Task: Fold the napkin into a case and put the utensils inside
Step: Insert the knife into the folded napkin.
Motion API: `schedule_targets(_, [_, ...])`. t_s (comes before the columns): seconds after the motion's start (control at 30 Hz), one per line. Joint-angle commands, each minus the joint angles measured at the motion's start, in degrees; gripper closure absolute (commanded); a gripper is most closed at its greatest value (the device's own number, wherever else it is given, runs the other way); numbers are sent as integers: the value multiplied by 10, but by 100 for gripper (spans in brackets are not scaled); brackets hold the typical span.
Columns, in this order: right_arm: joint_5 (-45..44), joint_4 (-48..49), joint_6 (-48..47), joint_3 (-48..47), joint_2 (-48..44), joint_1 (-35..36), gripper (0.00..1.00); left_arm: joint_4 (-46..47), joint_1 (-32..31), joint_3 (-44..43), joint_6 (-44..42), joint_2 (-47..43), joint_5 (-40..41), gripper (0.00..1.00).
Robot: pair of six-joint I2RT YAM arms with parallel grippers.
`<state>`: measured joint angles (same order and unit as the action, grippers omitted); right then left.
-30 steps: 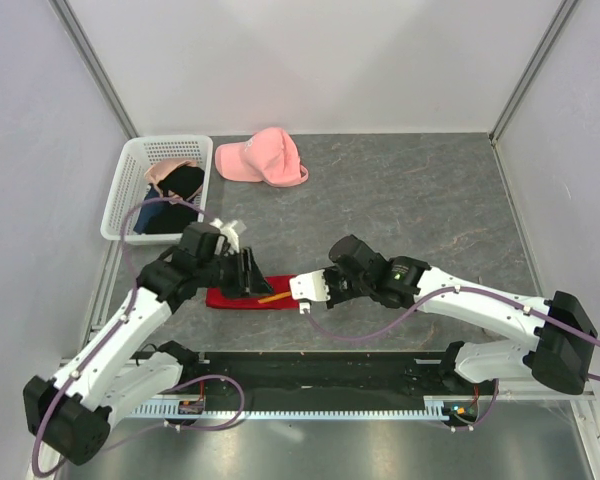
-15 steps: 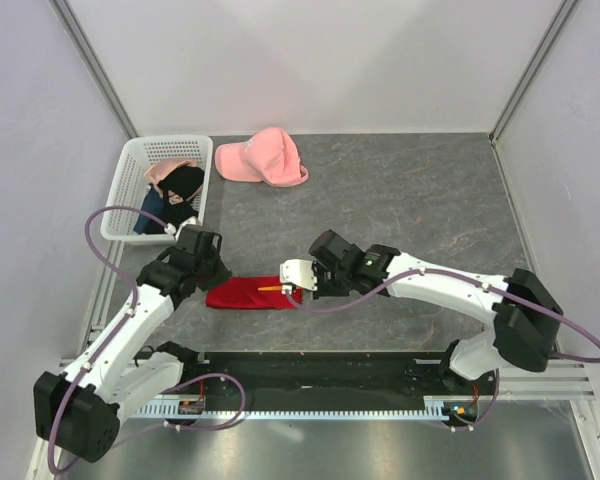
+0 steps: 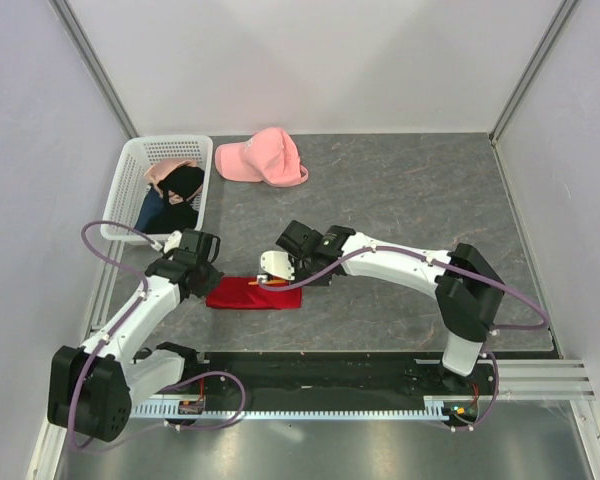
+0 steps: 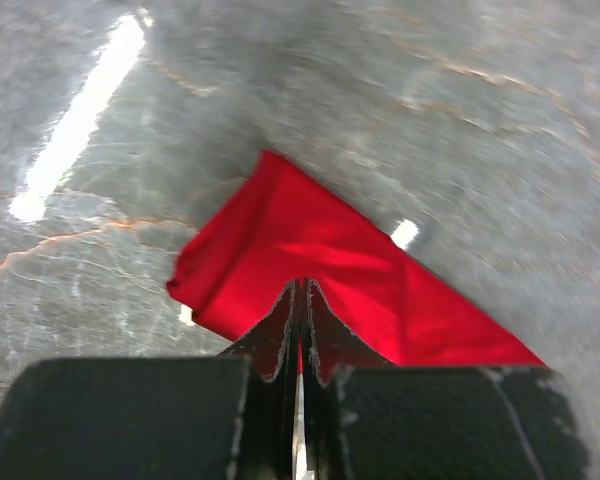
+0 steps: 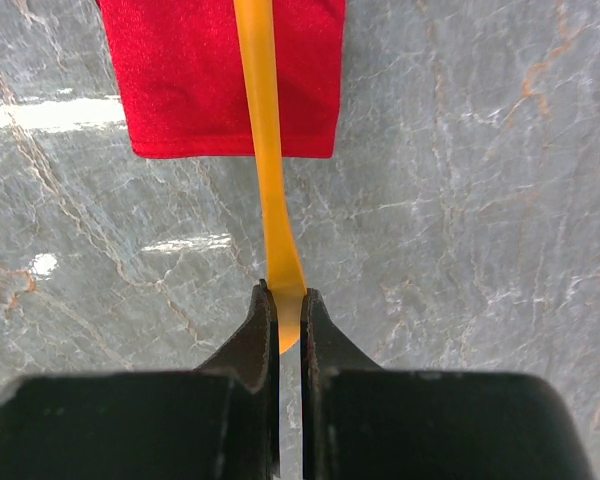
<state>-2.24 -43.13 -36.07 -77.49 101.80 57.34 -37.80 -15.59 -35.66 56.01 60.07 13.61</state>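
The red napkin (image 3: 252, 296) lies folded as a long narrow case on the grey table, also in the left wrist view (image 4: 325, 255) and the right wrist view (image 5: 180, 80). My left gripper (image 3: 209, 282) (image 4: 302, 287) is at its left end, jaws shut with the tips above the cloth, and holds nothing. My right gripper (image 3: 267, 279) (image 5: 285, 293) is shut on one end of an orange utensil (image 5: 266, 170) (image 3: 269, 284). The utensil's far end reaches over the case's short edge. Whether it goes inside, I cannot tell.
A white basket (image 3: 123, 196) holding black and blue garments stands at the back left. A pink cap (image 3: 263, 160) lies beside it. Walls close in the table on three sides, and the arms' black base rail runs along the near edge.
The left gripper has shut and shifted to the napkin's left end. The right arm still holds the orange utensil near the napkin's right end.
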Motion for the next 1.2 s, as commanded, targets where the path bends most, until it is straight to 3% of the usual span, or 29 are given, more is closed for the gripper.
schedule_targets(0.0, [-23, -46, 32, -42, 24, 8, 100, 33, 28, 23, 45, 12, -7, 98])
schedule_targets(0.43, [-101, -160, 101, -186, 152, 16, 100, 65, 43, 54, 41, 10, -24, 98])
schedule_targets(1.17, [-96, -181, 100, -234, 200, 37, 100, 79, 43, 63, 33, 7, -39, 98])
